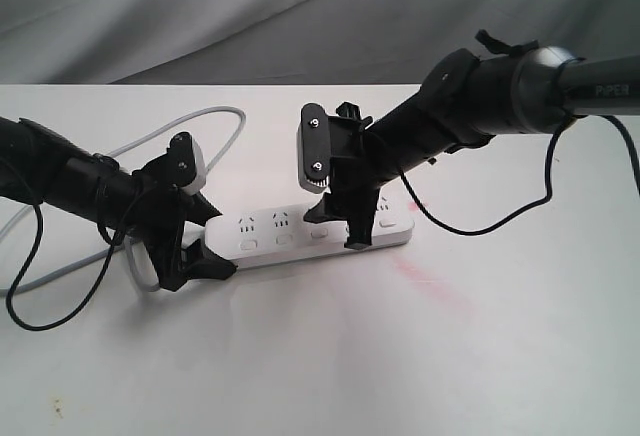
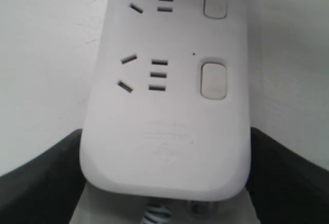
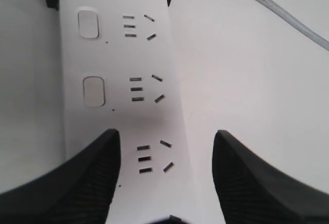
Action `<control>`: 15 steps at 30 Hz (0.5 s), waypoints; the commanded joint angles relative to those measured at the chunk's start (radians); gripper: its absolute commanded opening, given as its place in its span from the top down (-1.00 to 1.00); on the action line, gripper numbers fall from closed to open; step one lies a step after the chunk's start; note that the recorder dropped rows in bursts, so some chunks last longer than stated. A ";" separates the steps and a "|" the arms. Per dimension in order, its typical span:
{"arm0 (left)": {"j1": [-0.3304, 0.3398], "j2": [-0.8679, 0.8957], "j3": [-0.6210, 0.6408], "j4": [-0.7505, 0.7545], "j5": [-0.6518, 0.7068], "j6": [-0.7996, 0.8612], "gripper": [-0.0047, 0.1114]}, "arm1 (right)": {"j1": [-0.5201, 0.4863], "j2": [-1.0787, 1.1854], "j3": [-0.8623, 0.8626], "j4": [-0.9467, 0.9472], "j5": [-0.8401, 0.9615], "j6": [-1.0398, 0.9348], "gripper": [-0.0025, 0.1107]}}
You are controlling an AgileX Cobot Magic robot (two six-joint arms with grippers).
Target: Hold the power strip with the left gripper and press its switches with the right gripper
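The white power strip (image 1: 300, 224) lies across the table's middle, and its grey cord (image 1: 214, 114) loops away behind. My left gripper (image 1: 212, 241) is shut on the strip's left, cord end; in the left wrist view the strip (image 2: 164, 131) fills the gap between both fingers (image 2: 41, 183). My right gripper (image 1: 335, 228) stands open over the strip's right part. One fingertip (image 1: 356, 240) hovers where the fourth switch sits and hides it. Three switches (image 1: 285, 239) to its left show. In the right wrist view two switches (image 3: 94, 91) show beyond the fingers (image 3: 77, 183) of the right gripper (image 3: 165, 134).
A faint pink smear (image 1: 430, 286) marks the white table (image 1: 330, 356) in front of the strip's right end. Thin black cables hang from both arms, one looping near the left edge (image 1: 40, 306). Grey cloth (image 1: 250, 16) closes off the back.
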 commanded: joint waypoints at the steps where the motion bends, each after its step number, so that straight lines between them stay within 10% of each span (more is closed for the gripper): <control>1: -0.004 0.001 -0.005 0.000 0.010 0.004 0.01 | -0.003 0.001 0.006 -0.041 0.023 -0.005 0.06; 15: -0.004 0.001 -0.005 0.000 0.010 0.004 0.01 | -0.005 0.039 0.006 -0.028 0.000 -0.005 0.06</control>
